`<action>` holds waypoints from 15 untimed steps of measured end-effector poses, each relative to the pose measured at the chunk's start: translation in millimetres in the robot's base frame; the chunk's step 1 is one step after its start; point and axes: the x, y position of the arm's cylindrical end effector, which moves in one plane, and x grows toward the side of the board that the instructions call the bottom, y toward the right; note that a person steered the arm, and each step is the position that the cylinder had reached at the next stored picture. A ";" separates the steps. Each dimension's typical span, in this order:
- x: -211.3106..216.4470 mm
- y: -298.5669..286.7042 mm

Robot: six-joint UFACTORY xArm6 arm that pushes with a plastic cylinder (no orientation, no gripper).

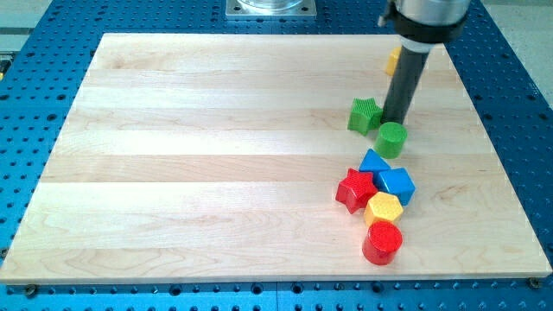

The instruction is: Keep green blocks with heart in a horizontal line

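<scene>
My tip rests on the wooden board at the view's right. A green star lies just left of the tip, close to or touching it. A green cylinder lies just below the tip. A yellow block shows above, mostly hidden behind the rod, so its shape cannot be made out. No heart shape is clearly visible.
Below the green cylinder is a tight cluster: a blue triangular block, a blue block, a red star, a yellow hexagon and a red cylinder. Blue perforated table surrounds the board.
</scene>
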 end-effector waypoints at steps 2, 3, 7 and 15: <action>2.3 -80.9; 2.3 -80.9; 34.8 -112.3; -96.7 -65.3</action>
